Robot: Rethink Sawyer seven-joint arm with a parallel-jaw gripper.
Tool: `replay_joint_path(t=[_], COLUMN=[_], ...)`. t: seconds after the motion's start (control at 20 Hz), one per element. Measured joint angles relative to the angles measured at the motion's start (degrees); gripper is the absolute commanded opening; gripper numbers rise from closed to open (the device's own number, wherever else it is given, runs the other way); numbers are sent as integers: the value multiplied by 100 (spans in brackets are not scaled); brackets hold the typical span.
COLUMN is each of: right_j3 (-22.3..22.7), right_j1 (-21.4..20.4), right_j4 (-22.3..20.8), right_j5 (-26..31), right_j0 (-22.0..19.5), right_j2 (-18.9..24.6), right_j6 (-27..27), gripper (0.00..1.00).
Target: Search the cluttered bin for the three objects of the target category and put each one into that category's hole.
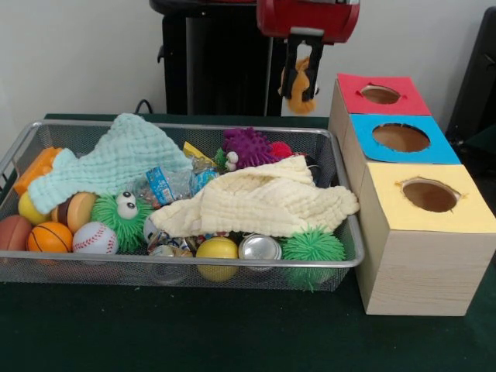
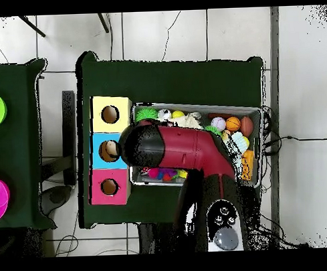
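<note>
Front view: I see the gripper (image 1: 301, 77) raised above the table, over the wire bin's right end and just left of the red box (image 1: 381, 94). Its fingers are pinched on an orange-brown toy (image 1: 298, 97), which hangs clear of the bin.

Overhead view: the arm (image 2: 177, 148) covers the bin's middle; I cannot see the toy here.

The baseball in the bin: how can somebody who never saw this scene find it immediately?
Start at the wire bin, at its front corner farthest from the coloured boxes. The baseball lies between the basketball and a green furry toy; only it is white with red stitching.
</note>
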Motion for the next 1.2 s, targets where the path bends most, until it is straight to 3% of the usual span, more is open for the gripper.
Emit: replay_joint_path(t=[0.45,1.2], right_j3=[41,89], right_j1=[-216,-104], right_j4=[192,352], right_j5=[287,284], right_j0=[77,533], right_j2=[-204,-389], right_j6=[0,6], gripper=[0,0])
